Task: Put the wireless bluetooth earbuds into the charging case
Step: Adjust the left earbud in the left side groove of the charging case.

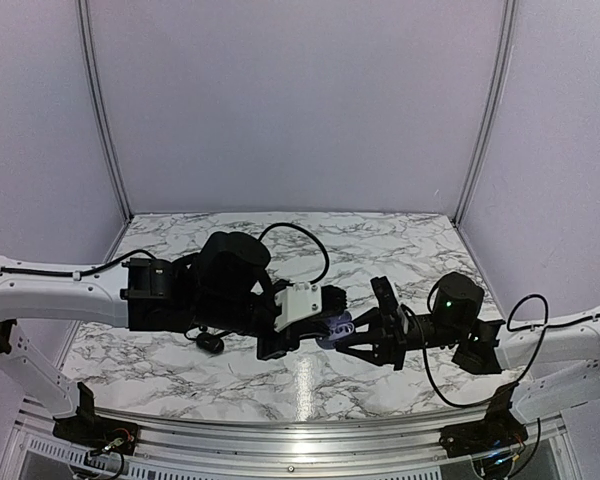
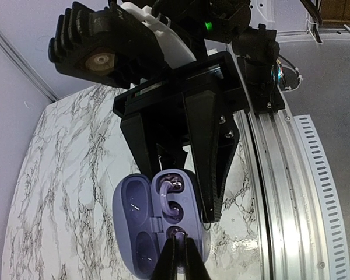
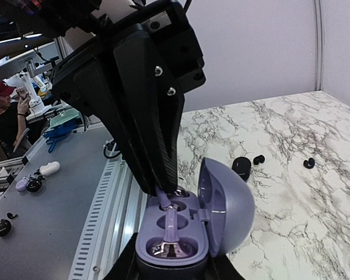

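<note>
While the right hand point(image 3: 172, 265) clamps the charging case point(image 3: 224, 204), the left hand point(image 2: 178, 259) seems pinched together.

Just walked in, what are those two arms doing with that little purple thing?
They are loading earbuds into a charging case. The right gripper holds the open lilac charging case by its base, up between the two arms. The left gripper reaches in from the other side, its fingertips pinched on a small purple earbud at one well of the case. A second purple piece lies across the other wells, not clearly seated. A few small black pieces sit on the marble table behind.
</note>
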Motion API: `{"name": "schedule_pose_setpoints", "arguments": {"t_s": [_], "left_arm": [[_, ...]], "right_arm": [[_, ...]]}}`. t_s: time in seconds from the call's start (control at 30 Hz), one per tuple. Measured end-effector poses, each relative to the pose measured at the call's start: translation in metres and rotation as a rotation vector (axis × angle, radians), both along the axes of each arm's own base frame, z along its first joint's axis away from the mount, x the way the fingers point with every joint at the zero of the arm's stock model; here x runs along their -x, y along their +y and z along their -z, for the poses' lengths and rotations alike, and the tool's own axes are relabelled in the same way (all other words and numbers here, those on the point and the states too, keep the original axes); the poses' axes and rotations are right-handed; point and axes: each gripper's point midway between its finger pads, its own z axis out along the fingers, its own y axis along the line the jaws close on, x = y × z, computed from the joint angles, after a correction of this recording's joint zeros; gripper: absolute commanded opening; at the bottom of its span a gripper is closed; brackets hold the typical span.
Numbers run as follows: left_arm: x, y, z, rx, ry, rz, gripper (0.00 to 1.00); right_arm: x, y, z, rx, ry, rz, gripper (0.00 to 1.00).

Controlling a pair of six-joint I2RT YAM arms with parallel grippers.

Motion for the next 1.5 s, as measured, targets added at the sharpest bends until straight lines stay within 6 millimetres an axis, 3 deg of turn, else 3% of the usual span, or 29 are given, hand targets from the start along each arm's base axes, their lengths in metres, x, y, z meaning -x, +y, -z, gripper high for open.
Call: {"name": "schedule_pose_setpoints", "arguments": {"t_s": [0.53, 0.93, 1.3, 1.43, 1.5], "left_arm": [[0.002, -0.005, -0.004, 0.059, 0.03, -0.014, 0.02], [0.001, -0.004, -0.009, 0.061, -0.014, -0.029, 0.13], [-0.004, 0.008, -0.007, -0.013, -0.087, -0.045, 0.3], [-0.006, 0.016, -0.02, 0.004, -0.102, -0.055, 0.33], [-0.008, 0.022, -0.032, 0.029, -0.101, -0.064, 0.4]], "right_arm": [[0.001, -0.006, -0.005, -0.034, -0.007, 0.008, 0.0], [0.0, -0.007, -0.01, -0.049, -0.026, 0.018, 0.0], [-0.005, -0.009, -0.013, -0.058, -0.062, 0.045, 0.0], [-0.005, -0.009, -0.013, -0.057, -0.072, 0.045, 0.0], [-0.004, -0.009, -0.013, -0.057, -0.077, 0.042, 0.0]]}}
